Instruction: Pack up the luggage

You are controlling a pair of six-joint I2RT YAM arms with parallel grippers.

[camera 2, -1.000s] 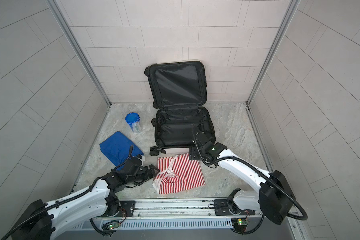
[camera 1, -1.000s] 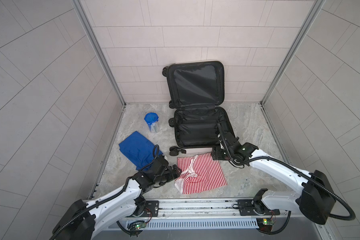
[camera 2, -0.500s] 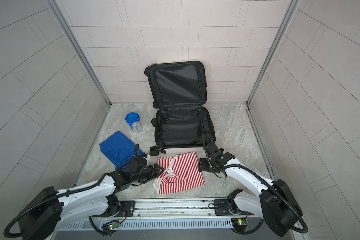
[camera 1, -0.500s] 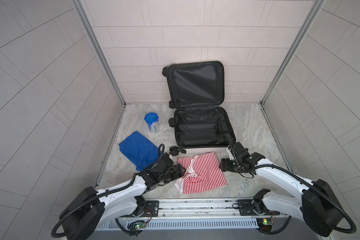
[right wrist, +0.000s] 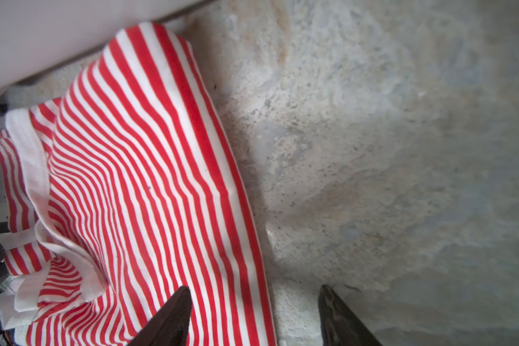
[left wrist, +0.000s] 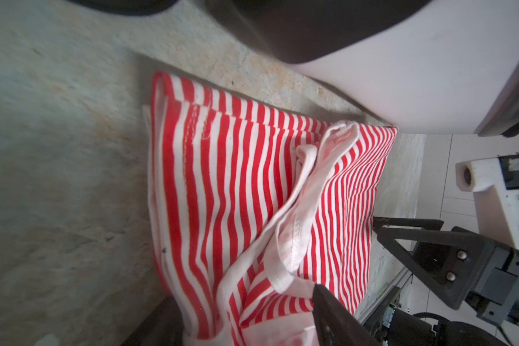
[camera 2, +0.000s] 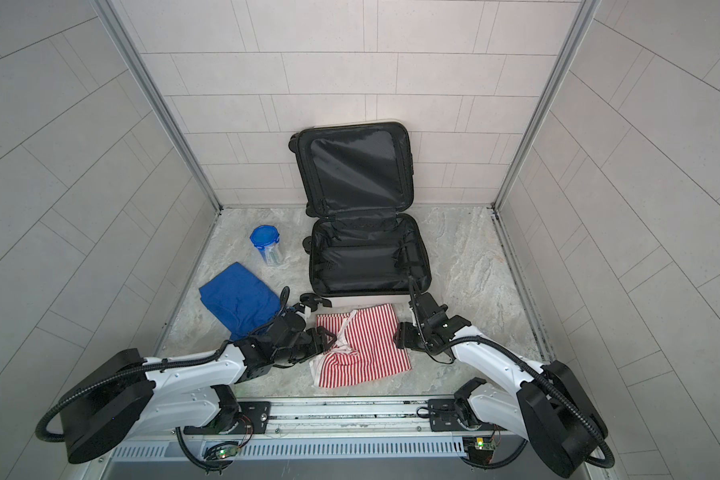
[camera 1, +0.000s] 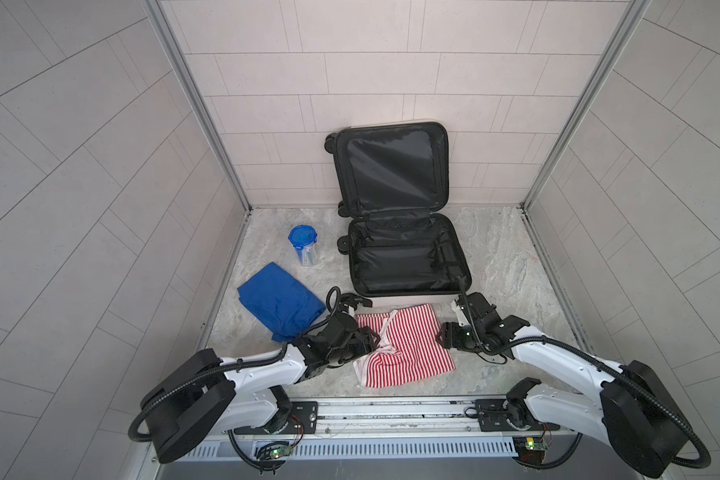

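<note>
The luggage [camera 1: 404, 266] [camera 2: 362, 262] lies open at the back middle, black lining up, with its lid leaning on the back wall and nothing inside. In front of it a red-and-white striped garment [camera 1: 408, 349] [camera 2: 366, 345] lies folded on the floor. My left gripper [camera 1: 371, 338] [camera 2: 327, 338] is low at the garment's left edge. In the left wrist view its open jaws straddle bunched striped garment [left wrist: 222, 179] around the gripper [left wrist: 244, 311]. My right gripper [camera 1: 443, 338] [camera 2: 398, 338] is at the right edge. It stands open [right wrist: 253, 296], one finger over the garment [right wrist: 147, 179] and one over bare floor.
A folded blue cloth [camera 1: 279, 299] lies at the left, just behind my left arm. A clear jar with a blue lid [camera 1: 304, 245] stands left of the luggage. Tiled walls close in three sides and a metal rail [camera 1: 391, 411] runs along the front.
My right gripper has come away from the luggage's front edge to the garment's right edge. My left gripper has pushed onto the garment's left edge. Both jaws have narrowed somewhat.
</note>
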